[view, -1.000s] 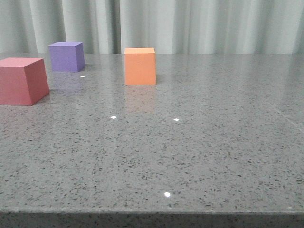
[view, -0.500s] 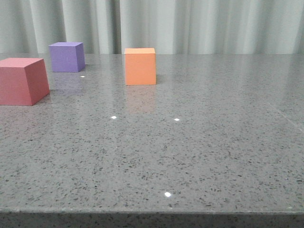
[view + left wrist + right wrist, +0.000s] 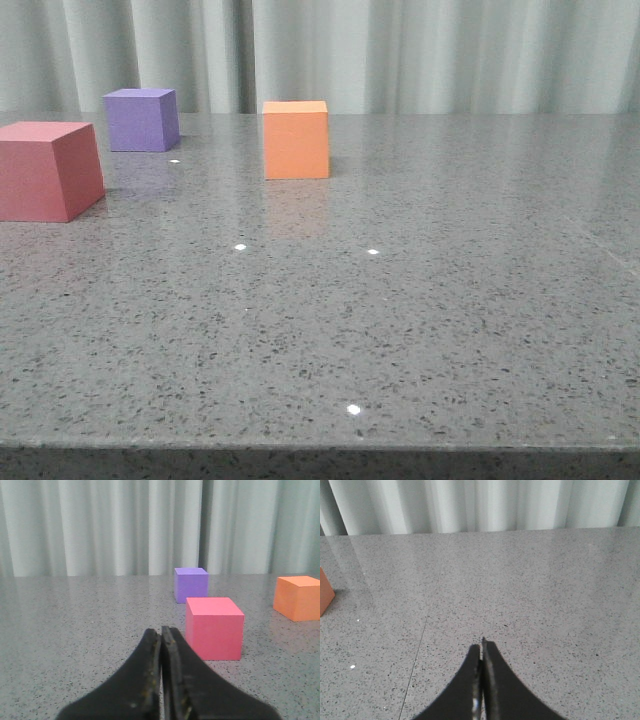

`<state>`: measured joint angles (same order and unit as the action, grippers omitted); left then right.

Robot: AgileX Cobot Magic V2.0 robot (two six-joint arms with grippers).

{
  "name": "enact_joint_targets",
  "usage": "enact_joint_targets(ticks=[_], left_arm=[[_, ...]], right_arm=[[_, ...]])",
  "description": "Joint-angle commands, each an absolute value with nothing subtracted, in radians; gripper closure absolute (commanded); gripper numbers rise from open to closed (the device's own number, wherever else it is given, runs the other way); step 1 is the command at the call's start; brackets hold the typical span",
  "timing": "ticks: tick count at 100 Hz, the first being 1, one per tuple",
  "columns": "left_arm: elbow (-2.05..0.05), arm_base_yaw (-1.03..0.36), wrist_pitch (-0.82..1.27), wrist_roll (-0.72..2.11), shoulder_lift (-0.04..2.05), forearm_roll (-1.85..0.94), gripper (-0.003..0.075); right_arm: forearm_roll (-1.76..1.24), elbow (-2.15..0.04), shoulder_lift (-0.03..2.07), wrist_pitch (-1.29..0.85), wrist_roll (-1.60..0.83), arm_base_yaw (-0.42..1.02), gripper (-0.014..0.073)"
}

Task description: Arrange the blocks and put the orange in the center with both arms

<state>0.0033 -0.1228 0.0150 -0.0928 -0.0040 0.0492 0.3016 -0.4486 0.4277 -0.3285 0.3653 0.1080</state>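
The orange cube stands near the table's far middle, also in the left wrist view and as a sliver in the right wrist view. The red-pink cube sits at the left, the purple cube behind it. In the left wrist view the red-pink cube lies just ahead of my left gripper, with the purple cube beyond. My left gripper is shut and holds nothing. My right gripper is shut over bare tabletop. Neither gripper shows in the front view.
The grey speckled tabletop reaches a pale curtain at the back. Its front edge runs along the bottom of the front view. A thin seam crosses the table near the right gripper.
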Motion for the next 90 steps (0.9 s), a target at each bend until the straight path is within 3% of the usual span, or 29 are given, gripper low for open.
enact_joint_targets(ticks=[1,39,57,90], left_arm=[[0.045,-0.121,-0.066,-0.096,-0.04,0.043,0.0741],[-0.084,-0.121,-0.084,-0.096,-0.032,-0.05,0.0741],[-0.354,-0.121,0.202,-0.096,0.065,-0.071,0.0741],[-0.876,-0.121,0.759,-0.096,0.442,-0.048,0.0741]], right_arm=[[0.325,-0.474,0.43,-0.245,0.354,0.104,0.0704],[0.325,-0.474,0.43,-0.245,0.354,0.104,0.0704],[0.325,-0.474,0.43,-0.245,0.354,0.104,0.0704],[0.325,-0.474,0.43,-0.245,0.354,0.104,0.0704]])
